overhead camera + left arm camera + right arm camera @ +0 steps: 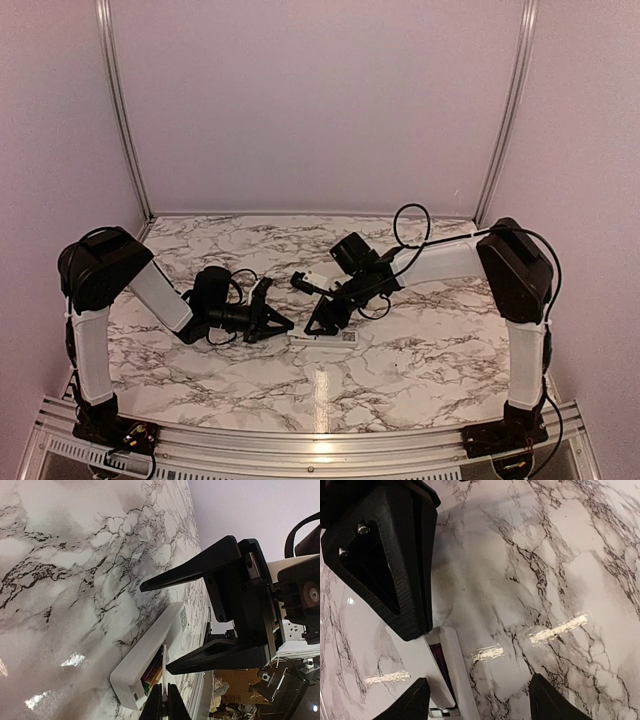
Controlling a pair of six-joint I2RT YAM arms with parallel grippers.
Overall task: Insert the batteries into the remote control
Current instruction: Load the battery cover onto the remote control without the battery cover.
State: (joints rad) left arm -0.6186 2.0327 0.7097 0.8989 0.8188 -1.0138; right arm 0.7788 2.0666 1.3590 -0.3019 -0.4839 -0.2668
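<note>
The white remote control [322, 338] lies on the marble table between the two grippers, recess side up. A purple and gold battery [152, 672] shows inside the recess and appears as a purple strip, the battery [439, 656], in the right wrist view. My left gripper [163, 702] is shut on the edge of a thin white cover plate [164, 667], which stands tilted over the recess. In the right wrist view the cover plate [417, 662] hides most of the recess. My right gripper [482, 700] hangs open over the remote's end, holding nothing; its left finger is just above the plate.
The two grippers, the left gripper [280, 322] and the right gripper [325, 318], stand a finger's width apart above the remote. Black cables [410, 225] loop off the right arm. Marble table [420, 350] stretches to both sides; an aluminium rail [320, 440] runs along the near edge.
</note>
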